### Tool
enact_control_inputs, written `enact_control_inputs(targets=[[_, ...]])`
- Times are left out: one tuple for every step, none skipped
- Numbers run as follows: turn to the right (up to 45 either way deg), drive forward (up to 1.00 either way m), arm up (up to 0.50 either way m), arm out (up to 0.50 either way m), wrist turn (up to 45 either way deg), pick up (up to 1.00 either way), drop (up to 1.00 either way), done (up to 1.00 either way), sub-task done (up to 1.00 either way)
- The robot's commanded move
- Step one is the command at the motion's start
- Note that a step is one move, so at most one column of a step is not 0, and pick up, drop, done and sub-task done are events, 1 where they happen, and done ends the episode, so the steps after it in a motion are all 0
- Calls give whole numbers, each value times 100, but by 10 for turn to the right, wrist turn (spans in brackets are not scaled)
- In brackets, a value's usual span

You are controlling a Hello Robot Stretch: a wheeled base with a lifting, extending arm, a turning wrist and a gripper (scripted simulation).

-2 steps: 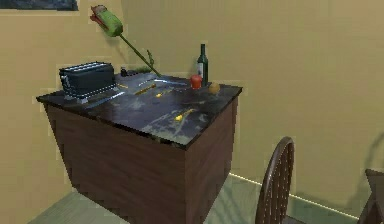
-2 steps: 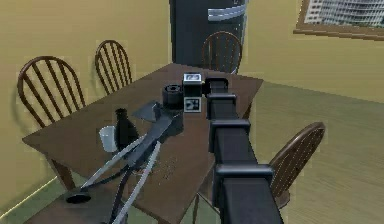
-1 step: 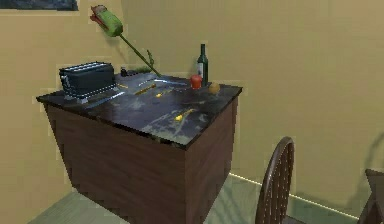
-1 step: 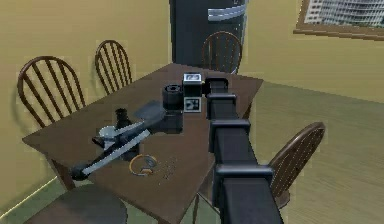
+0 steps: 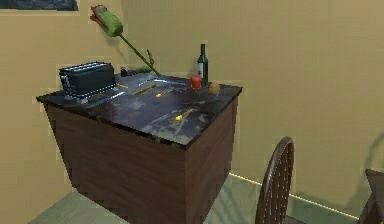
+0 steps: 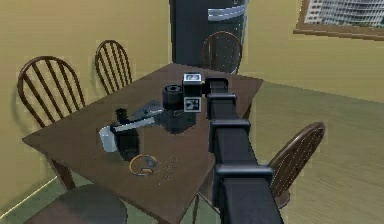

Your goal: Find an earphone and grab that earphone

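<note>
In the arm side view the dark arm reaches out over a brown wooden table. Two white marker squares stand at its far end. Left of them is the gripper's dark body, with the gripper pointing toward the table's left part. A dark blocky thing lies on the table at the fingers, so I cannot tell whether the gripper holds anything. A small round coiled thing lies just in front of it near the table's edge. Its shape is too small to name.
Wooden chairs ring the table, one at the near right. A tall dark refrigerator stands behind it. The forward view has a dark counter with a toaster, a bottle and a flower, and a chair back.
</note>
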Motion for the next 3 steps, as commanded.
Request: enact_control_inputs(targets=[[0,0,0,0,150,0,0,0,0],[0,0,-30,0,0,0,0,0,0],[0,0,0,0,0,100,0,0,0]])
